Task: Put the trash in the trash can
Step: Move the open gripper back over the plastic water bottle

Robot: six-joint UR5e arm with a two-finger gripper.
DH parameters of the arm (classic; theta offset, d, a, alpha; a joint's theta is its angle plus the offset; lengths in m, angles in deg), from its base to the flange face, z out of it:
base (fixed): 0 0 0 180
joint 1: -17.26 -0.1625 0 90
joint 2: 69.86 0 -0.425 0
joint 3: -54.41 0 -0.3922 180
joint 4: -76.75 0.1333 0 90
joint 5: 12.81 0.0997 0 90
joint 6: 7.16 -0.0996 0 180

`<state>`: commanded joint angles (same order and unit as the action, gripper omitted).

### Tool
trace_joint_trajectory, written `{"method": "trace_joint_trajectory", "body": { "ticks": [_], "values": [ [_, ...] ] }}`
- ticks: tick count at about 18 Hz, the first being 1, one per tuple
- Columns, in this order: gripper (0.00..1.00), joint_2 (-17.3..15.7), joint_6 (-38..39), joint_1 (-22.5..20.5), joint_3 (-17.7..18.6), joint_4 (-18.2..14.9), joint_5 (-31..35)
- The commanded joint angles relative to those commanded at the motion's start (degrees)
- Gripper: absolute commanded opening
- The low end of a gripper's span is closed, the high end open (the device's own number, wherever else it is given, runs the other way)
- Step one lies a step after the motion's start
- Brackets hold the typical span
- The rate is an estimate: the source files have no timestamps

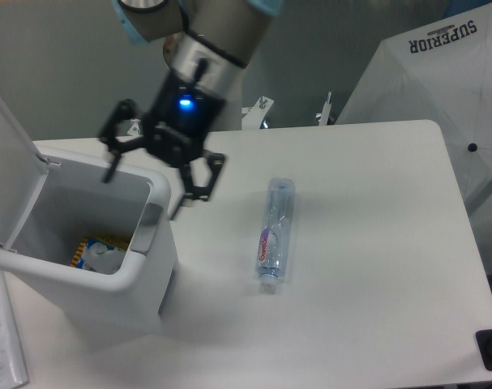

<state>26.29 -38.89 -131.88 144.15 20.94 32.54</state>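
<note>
From the fixed camera, the gripper [145, 183] hangs above the far right corner of the trash can [144, 267], its two dark fingers [198, 185] spread wide with nothing between them; one finger hangs over the bin's far rim, the other just past its right wall, over the table [367, 243]. A blue light glows on the gripper body, and the whole tool is somewhat blurred. The clear plastic bottle [274, 231] lies on its side near the middle of the table, well apart from the fingers and to their right, its white cap pointing toward the near edge and its purple-blue label facing up. It lies roughly in line with the table's left and right edges, tilted only slightly. Bare tabletop separates it from the bin, and nothing lies between it and the gripper. The trash can stands at the left edge of the table, its lid [9, 162] flipped up and back on the left side, the opening uncovered. Down inside, an orange-and-blue packet [85, 248] shows against the near wall with a pale crumpled wrapper [108, 258] just beside it. Beyond the table's right edge stands a white canopy [440, 89] printed with the word SUPERIOR.
</note>
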Motion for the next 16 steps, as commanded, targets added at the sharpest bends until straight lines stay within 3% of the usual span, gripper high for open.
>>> {"method": "trace_joint_trajectory", "body": {
  "ticks": [3,8,11,13,16],
  "values": [
    [1.0,4.38,-0.26,-2.82,-1.93,0.0,0.17],
    [1.0,11.07,-0.26,-3.09,-4.4,-0.35,1.4],
    [1.0,15.02,-0.26,-2.74,-6.5,-2.27,6.74],
    [1.0,17.75,-1.14,-2.22,-9.66,-6.65,10.79],
    [1.0,22.49,-4.91,0.24,-14.84,-18.24,18.6]
  ]
}}
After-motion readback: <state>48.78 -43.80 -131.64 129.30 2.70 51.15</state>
